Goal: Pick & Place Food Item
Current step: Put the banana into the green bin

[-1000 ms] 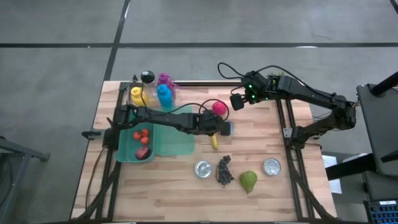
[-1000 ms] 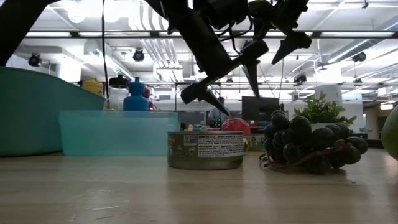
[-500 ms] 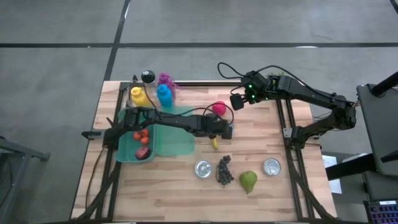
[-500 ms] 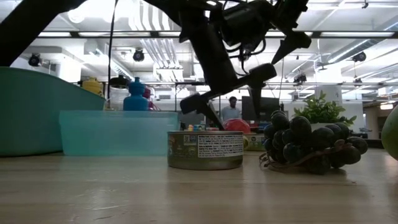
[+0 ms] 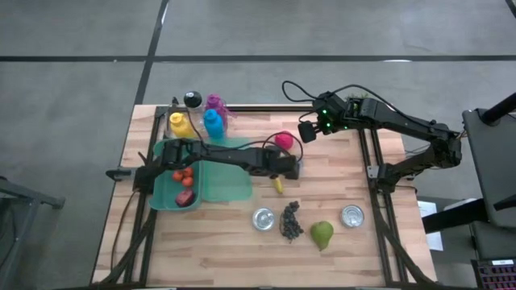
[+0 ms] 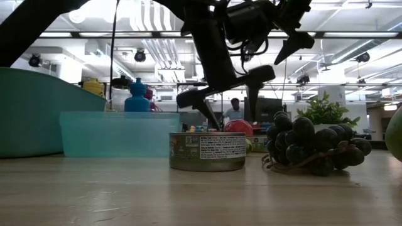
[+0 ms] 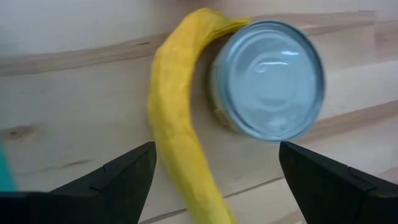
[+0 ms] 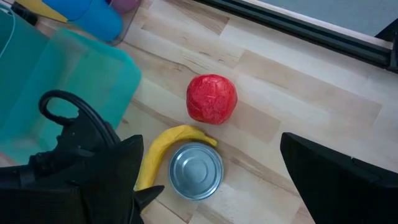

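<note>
Across the wooden table point(image 5: 355, 250) the left gripper point(image 7: 214, 171), fingers spread, hovers over the banana point(image 7: 177, 130) beside a tin can point(image 7: 267, 78), apparently lining up a grasp; next it must drop and pinch the banana.

Open-plan lab: ceiling strip lights point(image 6: 352, 44) (exposed ducts), monitor point(image 6: 262, 108).

banana point(image 5: 278, 184) mostly under left arm, its end cut off in wrist view, tray contents point(image 5: 185, 184) too small to identify
</note>
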Action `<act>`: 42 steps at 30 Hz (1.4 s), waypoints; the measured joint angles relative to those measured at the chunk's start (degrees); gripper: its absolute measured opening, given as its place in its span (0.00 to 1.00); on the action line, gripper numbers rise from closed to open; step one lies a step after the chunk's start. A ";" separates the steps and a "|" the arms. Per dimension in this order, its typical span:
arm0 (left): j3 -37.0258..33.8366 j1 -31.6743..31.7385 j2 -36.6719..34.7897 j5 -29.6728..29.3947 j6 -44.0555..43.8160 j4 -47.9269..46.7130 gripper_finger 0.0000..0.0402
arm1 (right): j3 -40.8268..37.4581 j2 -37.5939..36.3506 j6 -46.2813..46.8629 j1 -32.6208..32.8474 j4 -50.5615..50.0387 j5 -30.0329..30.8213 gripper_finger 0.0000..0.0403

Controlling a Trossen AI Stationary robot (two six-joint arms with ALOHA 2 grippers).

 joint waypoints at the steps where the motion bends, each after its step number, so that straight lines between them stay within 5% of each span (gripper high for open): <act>1: 0.00 0.01 0.00 0.00 -0.54 -0.64 0.86 | 0.02 0.00 -0.01 0.00 0.00 0.00 0.94; 42: -0.39 0.09 3.02 3.81 -2.70 -5.53 0.86 | 0.01 0.00 -0.02 -0.01 -0.01 0.00 0.94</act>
